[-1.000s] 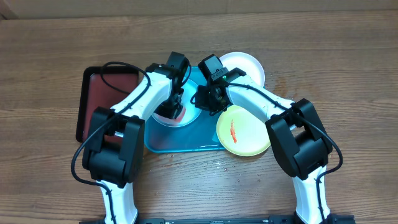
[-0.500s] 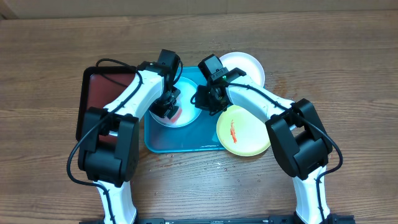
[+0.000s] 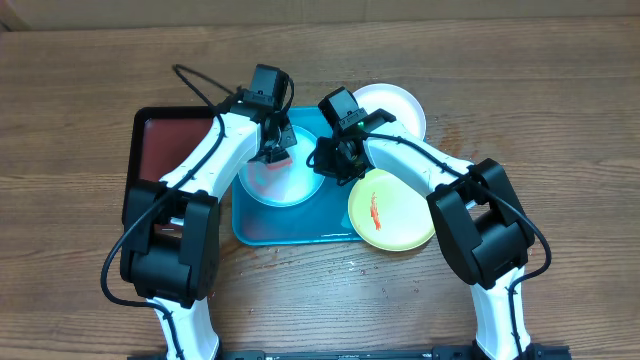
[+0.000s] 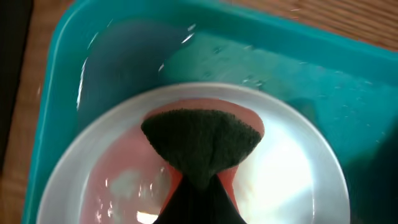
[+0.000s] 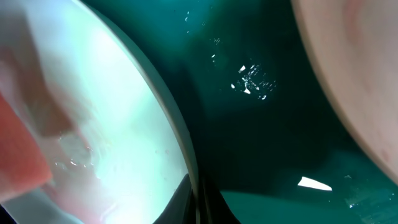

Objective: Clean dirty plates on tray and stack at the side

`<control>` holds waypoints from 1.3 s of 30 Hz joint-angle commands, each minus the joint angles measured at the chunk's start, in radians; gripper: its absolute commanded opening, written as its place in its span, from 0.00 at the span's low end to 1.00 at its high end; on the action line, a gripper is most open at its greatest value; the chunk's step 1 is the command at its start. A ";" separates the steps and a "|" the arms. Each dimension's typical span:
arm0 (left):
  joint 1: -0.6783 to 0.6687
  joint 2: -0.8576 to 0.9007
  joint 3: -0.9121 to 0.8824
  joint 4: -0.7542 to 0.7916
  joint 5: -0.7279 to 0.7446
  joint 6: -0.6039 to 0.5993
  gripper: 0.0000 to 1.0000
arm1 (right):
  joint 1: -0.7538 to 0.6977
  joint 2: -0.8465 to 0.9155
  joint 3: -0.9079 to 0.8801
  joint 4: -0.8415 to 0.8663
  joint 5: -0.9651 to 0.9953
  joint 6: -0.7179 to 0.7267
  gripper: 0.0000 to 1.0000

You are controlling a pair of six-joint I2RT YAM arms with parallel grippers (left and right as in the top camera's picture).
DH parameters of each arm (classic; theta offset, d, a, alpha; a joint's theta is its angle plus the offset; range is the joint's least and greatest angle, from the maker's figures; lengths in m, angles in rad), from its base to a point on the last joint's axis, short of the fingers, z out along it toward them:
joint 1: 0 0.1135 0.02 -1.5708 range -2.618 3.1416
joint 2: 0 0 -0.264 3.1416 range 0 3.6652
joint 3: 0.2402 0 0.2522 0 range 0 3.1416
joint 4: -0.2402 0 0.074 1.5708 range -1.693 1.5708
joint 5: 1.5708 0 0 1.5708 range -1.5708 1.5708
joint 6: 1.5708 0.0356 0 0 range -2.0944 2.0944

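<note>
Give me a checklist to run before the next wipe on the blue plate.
1. Grip on sponge by left gripper: ok, it is over the light blue plate.
2. Wipe of that plate finished: not ok, pink film shows.
3. Hold by right gripper on the plate's rim: cannot tell; it sits at the rim.
4. State of yellow-green plate: not ok, red smear.
5. Blue plate inside tray: ok.

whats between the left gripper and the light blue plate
A dark sponge with an orange backing, held in the left gripper, lies over the reddish smear on the light blue plate. The left wrist view shows it.
</note>
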State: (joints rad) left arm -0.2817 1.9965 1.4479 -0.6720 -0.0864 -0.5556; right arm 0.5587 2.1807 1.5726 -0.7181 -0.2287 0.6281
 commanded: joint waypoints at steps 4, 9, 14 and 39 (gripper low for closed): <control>-0.012 -0.021 0.000 0.026 0.002 0.264 0.04 | -0.002 0.010 -0.001 -0.011 0.010 -0.013 0.04; -0.009 0.000 -0.004 -0.010 0.047 0.264 0.04 | -0.034 0.010 -0.001 -0.009 -0.066 -0.081 0.04; -0.012 0.019 -0.006 -0.057 0.096 0.265 0.04 | -0.079 0.010 -0.001 -0.009 -0.188 -0.196 0.04; -0.024 0.058 -0.014 -0.116 -0.231 0.265 0.04 | -0.073 0.010 -0.001 0.034 -0.172 -0.121 0.04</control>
State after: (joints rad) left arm -0.3141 2.0125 1.4464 -0.7910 -0.0799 -0.3035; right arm 0.4721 2.1857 1.5692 -0.6949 -0.4068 0.4793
